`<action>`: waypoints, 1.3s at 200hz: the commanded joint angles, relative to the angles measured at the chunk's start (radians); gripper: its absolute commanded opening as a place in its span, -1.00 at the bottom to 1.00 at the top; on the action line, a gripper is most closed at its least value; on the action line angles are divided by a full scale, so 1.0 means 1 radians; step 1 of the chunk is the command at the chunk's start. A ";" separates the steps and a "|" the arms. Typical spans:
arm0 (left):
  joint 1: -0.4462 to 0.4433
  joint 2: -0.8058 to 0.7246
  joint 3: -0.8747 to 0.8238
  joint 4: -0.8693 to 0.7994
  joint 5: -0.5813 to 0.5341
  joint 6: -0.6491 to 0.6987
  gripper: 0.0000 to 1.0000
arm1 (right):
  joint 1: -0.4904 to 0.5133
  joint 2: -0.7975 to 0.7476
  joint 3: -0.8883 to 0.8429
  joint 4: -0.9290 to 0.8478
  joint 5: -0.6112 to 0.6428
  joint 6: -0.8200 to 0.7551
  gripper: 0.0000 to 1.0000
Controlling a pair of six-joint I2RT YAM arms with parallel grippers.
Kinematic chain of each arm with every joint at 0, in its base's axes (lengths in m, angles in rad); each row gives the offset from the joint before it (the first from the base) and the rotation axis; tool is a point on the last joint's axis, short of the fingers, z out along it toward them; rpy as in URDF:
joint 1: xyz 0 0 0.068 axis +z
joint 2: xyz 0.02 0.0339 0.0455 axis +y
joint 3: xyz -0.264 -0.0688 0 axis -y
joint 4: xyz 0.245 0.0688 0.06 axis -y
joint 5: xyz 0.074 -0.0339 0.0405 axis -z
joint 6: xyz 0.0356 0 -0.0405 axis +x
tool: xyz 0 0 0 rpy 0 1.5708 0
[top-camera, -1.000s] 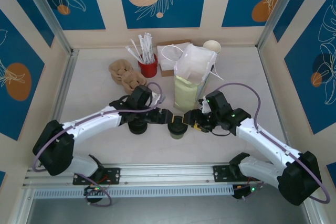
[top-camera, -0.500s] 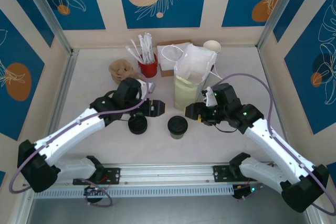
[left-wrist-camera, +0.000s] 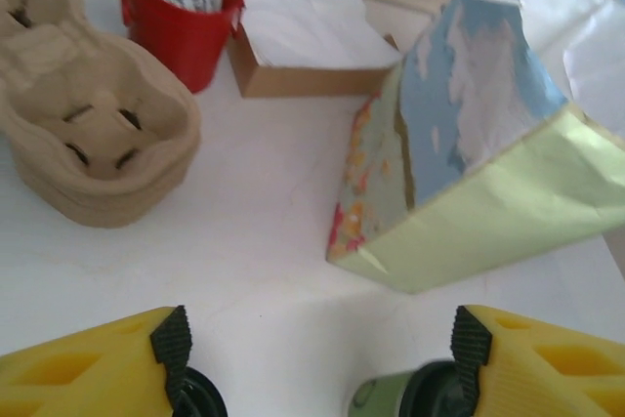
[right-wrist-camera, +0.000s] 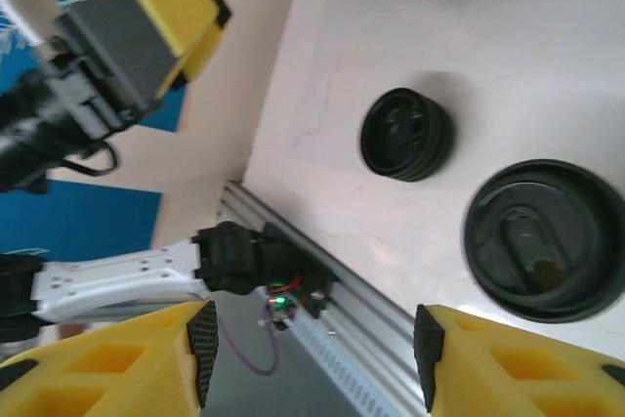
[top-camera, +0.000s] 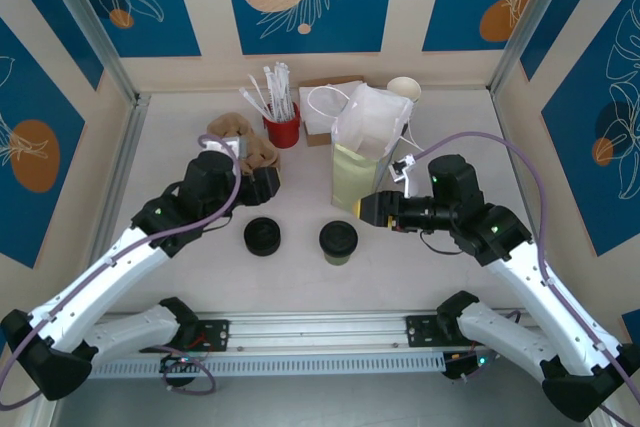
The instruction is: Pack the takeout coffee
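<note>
1. Top external view: the takeout coffee (top-camera: 338,242) stands upright and lidded on the table (top-camera: 165,137). The paper bag (top-camera: 362,172) is just beyond it at 12 o'clock, and a loose black lid disc (top-camera: 262,236) lies at its 9 o'clock.
2. The right gripper (top-camera: 375,210) hangs near the cup at its 1 o'clock, fingers apart and empty.
3. The left gripper (top-camera: 265,184) sits at the cup's 10 o'clock beside the pulp cup carriers (top-camera: 240,142), also spread with nothing between.
4. The step in hand looks like grasping the pulp cup carrier, and the left arm seems better placed. Approach it and close on the pulp wall. Squeeze lightly, since a hard pinch could buckle the wall.
5. Later, keep the cup upright, raise it above the bag's mouth, then lower it straight in.
</note>
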 commanded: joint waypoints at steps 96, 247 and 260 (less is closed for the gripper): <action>0.378 0.148 -0.193 0.297 0.133 -0.243 0.62 | 0.009 -0.016 -0.047 0.075 -0.111 0.092 0.16; 0.511 0.521 -0.045 0.441 0.325 -0.288 0.01 | 0.000 -0.003 -0.045 0.027 -0.085 0.102 0.18; 0.512 0.533 -0.040 0.444 0.326 -0.289 -0.03 | 0.000 -0.002 -0.044 0.028 -0.087 0.101 0.17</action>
